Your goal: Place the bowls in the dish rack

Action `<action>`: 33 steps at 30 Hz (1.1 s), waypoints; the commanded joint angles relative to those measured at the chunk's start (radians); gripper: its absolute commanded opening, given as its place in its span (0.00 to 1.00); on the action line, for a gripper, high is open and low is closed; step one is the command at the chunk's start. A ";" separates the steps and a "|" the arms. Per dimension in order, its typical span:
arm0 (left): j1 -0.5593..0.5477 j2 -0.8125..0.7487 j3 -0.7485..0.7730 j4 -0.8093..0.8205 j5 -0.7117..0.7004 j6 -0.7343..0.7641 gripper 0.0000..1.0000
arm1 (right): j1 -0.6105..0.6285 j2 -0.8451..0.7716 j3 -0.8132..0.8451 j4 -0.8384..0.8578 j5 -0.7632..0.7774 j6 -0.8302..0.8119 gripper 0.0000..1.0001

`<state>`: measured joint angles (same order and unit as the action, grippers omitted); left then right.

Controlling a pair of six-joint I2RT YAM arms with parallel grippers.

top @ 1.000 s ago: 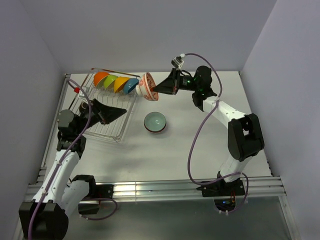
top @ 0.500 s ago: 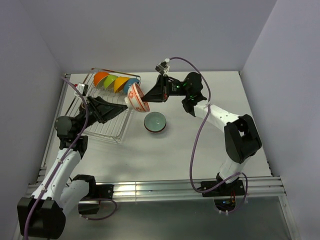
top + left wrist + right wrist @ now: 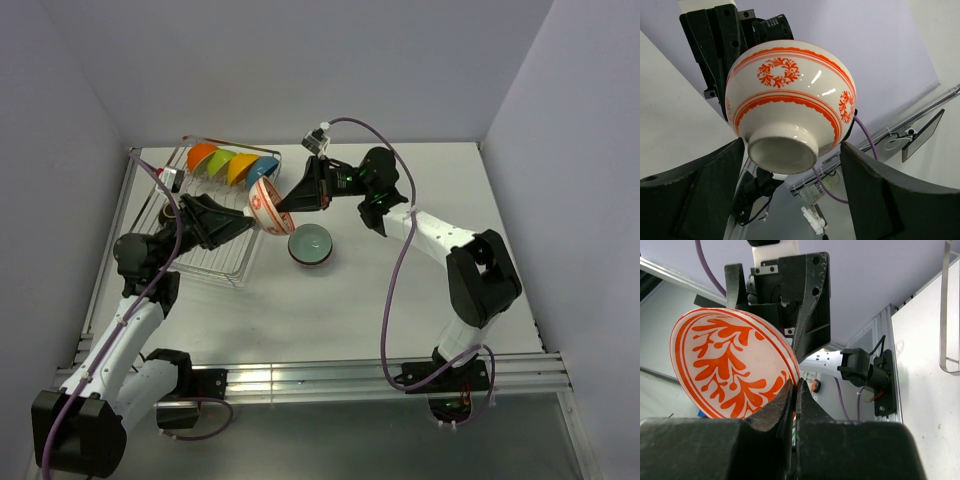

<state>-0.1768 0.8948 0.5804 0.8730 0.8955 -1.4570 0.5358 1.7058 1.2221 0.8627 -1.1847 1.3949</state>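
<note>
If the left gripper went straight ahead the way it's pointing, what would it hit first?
Most likely the base of the orange-patterned bowl, which the right gripper holds by its rim, directly ahead between the left gripper's open fingers.

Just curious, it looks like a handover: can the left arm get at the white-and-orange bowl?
Probably yes. The left fingers stand open either side of the white-and-orange bowl, nothing between; the right fingers pinch only its rim.

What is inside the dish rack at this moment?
In the dish rack, four bowls stand on edge at the far end: orange, green, yellow, blue. The left arm hides part of the middle; what lies under it is unseen.
</note>
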 commanded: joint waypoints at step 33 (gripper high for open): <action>0.066 0.012 0.053 0.034 0.023 0.029 0.00 | 0.039 -0.026 0.111 -0.323 -0.009 -0.209 0.42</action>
<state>-0.1417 0.9081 0.5827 0.8402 0.9260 -1.4174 0.5648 1.6962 1.2797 0.6048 -1.2026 1.2388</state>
